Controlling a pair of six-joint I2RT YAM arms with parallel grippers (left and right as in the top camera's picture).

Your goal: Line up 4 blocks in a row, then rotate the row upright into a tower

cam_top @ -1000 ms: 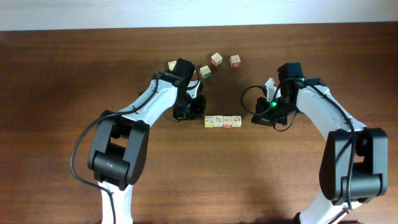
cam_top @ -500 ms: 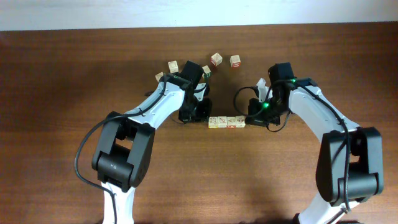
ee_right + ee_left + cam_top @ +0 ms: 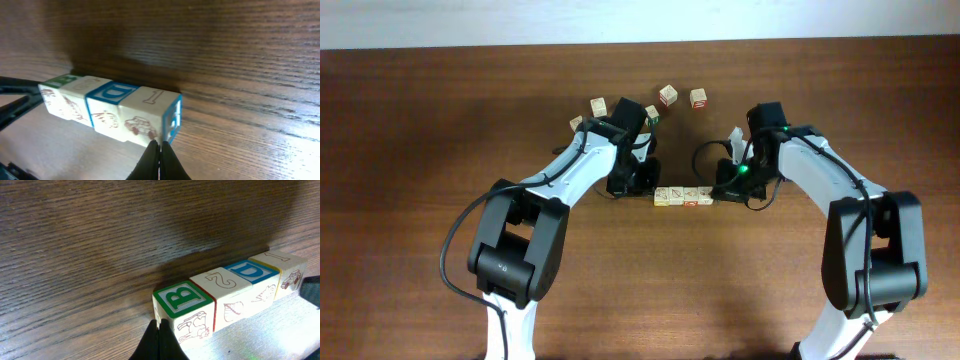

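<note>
Blocks (image 3: 683,196) in a left-right row (four, touching)

Row (image 3: 683,197): four pale wooden cubes, touching side to side in one straight line, all flat and upright.
B block (image 3: 182,302): green-framed top with green letter; outline drawing on side; left end in overhead view.
2 block (image 3: 225,286): pale top, red numeral, red edging; second along.
D block (image 3: 252,274): blue top, white letter; third along.
1 block (image 3: 282,262): pale top, yellow edging; blue-framed end face, car drawing on side; right end.
</note>
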